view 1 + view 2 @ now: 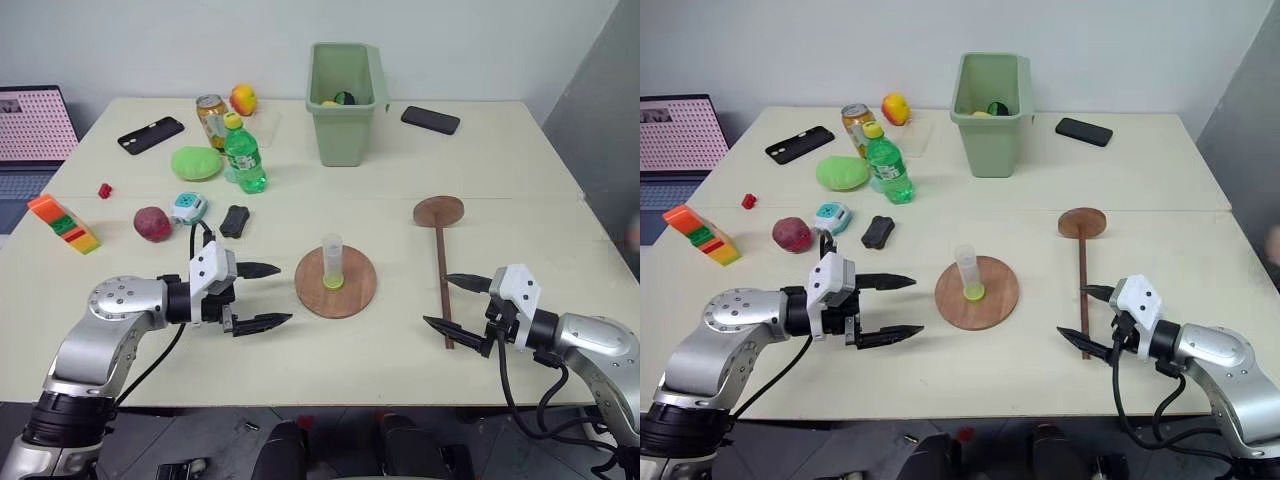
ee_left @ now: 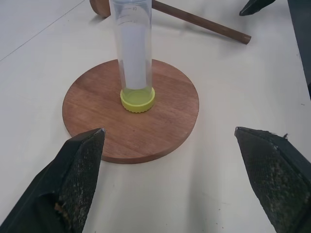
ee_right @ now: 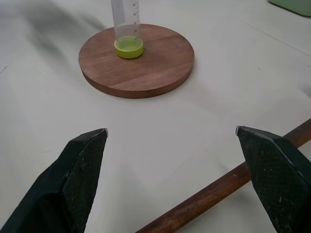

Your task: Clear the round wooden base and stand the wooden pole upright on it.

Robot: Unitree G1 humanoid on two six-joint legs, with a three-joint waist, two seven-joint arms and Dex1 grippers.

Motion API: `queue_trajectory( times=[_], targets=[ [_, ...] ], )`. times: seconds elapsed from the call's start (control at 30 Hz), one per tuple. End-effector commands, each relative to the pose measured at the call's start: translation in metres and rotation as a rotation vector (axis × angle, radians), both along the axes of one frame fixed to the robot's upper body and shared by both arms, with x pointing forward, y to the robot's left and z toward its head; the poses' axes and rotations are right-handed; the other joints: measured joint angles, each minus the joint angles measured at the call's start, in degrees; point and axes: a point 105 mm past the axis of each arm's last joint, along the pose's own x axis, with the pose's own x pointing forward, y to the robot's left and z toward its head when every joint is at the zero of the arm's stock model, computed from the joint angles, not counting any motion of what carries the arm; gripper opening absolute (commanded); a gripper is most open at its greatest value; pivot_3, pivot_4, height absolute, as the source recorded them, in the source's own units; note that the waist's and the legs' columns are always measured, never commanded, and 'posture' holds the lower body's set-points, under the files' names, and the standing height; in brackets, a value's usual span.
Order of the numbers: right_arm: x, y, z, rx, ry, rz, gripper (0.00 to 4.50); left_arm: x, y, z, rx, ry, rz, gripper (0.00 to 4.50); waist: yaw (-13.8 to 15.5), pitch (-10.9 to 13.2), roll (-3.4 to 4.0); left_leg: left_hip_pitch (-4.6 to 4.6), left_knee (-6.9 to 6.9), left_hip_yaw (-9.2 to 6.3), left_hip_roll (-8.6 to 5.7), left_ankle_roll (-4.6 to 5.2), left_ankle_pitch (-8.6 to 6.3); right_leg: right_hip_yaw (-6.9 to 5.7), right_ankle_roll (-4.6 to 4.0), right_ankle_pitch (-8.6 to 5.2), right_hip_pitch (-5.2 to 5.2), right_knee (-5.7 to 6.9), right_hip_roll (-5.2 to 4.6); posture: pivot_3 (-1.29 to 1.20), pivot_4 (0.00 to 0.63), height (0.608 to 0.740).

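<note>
The round wooden base (image 1: 352, 290) lies flat near the table's front middle, with a clear plastic tube (image 1: 332, 262) on a yellow-green cap standing upright at its centre. The wooden pole (image 1: 442, 280) lies on the table to the right, its small disc end (image 1: 438, 211) at the far end. My left gripper (image 1: 268, 296) hovers open just left of the base, pointing at it. My right gripper (image 1: 452, 304) is open by the pole's near end, its fingers reaching over the rod (image 3: 214, 194). Both grippers hold nothing.
A green bin (image 1: 346, 90) stands at the back. A green bottle (image 1: 243, 156), can (image 1: 210, 115), fruit (image 1: 243, 98), green lump (image 1: 195, 163), two phones (image 1: 150, 134) (image 1: 430, 120), a dark red ball (image 1: 152, 223) and coloured blocks (image 1: 63, 223) crowd the left and back.
</note>
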Motion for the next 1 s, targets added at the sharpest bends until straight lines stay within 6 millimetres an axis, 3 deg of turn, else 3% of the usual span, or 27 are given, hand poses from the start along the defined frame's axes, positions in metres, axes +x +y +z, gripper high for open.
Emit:
queue_trajectory(
  times=[0.03,0.13,0.23,0.73,1.0],
  targets=[
    [-0.001,0.000,0.015,0.003,-0.056,0.008,4.45,-0.002,0.001,0.011,-0.027,-0.014,-0.028,4.50,0.00,0.00,0.00,0.00,0.00,0.00,0.00,0.00,0.00,0.00,0.00,0.00,0.00,0.00,0.00,0.00,0.150,0.740],
    [0.005,0.000,0.018,0.019,-0.074,-0.011,4.45,0.004,0.001,0.011,-0.015,-0.026,0.009,4.50,0.01,0.00,0.00,0.00,0.00,0.00,0.00,0.00,0.00,0.00,0.00,0.00,0.00,0.00,0.00,0.00,0.150,0.740],
    [0.007,0.017,0.027,0.083,-0.100,0.004,4.45,0.003,0.000,0.015,-0.008,-0.047,-0.013,4.50,-0.16,0.00,0.00,0.00,0.00,0.00,0.00,0.00,0.00,0.00,0.00,0.00,0.00,0.00,0.00,0.00,0.150,0.740],
    [0.012,0.030,0.029,0.119,-0.103,0.024,4.45,0.000,0.000,0.018,-0.019,-0.062,-0.021,4.50,-0.20,0.00,0.00,-0.01,0.00,-0.01,0.00,0.00,0.00,-0.01,0.00,0.00,0.00,-0.01,0.01,0.00,0.150,0.740],
    [0.019,0.052,0.027,0.132,-0.104,0.092,4.45,0.001,0.003,0.020,-0.011,-0.076,-0.027,4.50,-0.29,0.00,0.00,0.00,0.00,-0.01,0.00,0.00,0.00,-0.01,0.00,0.00,-0.01,0.00,0.01,0.00,0.150,0.740]
  ],
)
